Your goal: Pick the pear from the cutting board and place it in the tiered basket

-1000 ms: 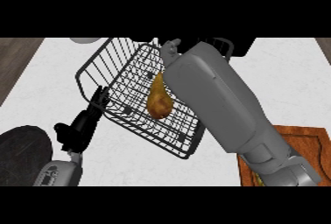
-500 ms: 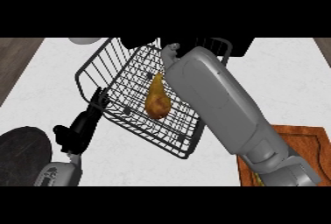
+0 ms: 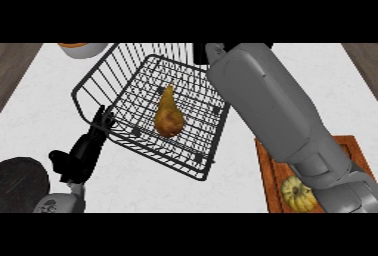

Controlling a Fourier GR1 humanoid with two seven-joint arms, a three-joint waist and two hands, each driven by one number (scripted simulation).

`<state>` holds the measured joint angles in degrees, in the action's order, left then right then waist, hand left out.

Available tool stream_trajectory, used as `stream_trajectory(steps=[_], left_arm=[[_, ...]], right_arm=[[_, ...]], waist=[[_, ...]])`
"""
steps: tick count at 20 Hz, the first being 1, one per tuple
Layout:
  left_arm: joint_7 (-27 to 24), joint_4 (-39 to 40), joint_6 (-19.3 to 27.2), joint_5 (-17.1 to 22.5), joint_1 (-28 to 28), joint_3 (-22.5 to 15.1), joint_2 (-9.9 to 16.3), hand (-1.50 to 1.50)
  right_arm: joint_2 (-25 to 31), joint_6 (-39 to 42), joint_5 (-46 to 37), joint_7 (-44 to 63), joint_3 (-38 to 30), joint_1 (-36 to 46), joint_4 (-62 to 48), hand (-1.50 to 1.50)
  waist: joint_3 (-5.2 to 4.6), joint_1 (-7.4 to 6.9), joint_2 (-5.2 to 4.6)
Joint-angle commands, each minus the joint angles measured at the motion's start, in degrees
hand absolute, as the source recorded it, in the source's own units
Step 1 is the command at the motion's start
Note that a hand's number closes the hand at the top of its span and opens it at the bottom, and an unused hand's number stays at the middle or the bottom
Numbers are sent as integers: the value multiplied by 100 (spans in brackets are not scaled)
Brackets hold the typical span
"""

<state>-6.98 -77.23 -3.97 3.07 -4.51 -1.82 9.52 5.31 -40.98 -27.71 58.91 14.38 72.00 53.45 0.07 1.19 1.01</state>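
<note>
Head view
Left hand (image 3: 87, 152): black, lower left of the view, fingers straight and pointing up, tips against the near left rim of the tiered basket (image 3: 96, 82); released, holding nothing.
Right forearm (image 3: 277, 110): grey, crossing from the lower right corner up to the top centre, passing over the basket's right side.
Right hand (image 3: 201, 51): only a dark edge shows at the top past the forearm's end; whether its fingers are released or clenched cannot be told.
Pear (image 3: 169, 116): one, brown-yellow, lying on the wire floor of the basket, stem end pointing away from the robot; right of the left hand, below and left of the right hand, apart from both.
Tiered basket: one, black wire, between the two arms.
Cutting board (image 3: 269, 175): one, wooden, lower right, partly under the right forearm.
Squash (image 3: 297, 192): one, yellow and ribbed, on the cutting board beside the forearm.
White pot with an orange rim: one, top left, beyond the left hand.
Dark round object (image 3: 21, 182): one, lower left corner, left of the left hand.
</note>
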Motion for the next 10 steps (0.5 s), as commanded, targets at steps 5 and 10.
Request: stream_trajectory(steps=[5,10], left_arm=[[172,-131,-121,115,161,11,25,0],[77,-270,-83,105,387,41,19,0]], right_arm=[[995,-644,-624,526,-503,-994,1600,-150],[1635,-164,-377,542,-911,-2129,3309,-150]], waist=[[7,438,96],[9,475,84]])
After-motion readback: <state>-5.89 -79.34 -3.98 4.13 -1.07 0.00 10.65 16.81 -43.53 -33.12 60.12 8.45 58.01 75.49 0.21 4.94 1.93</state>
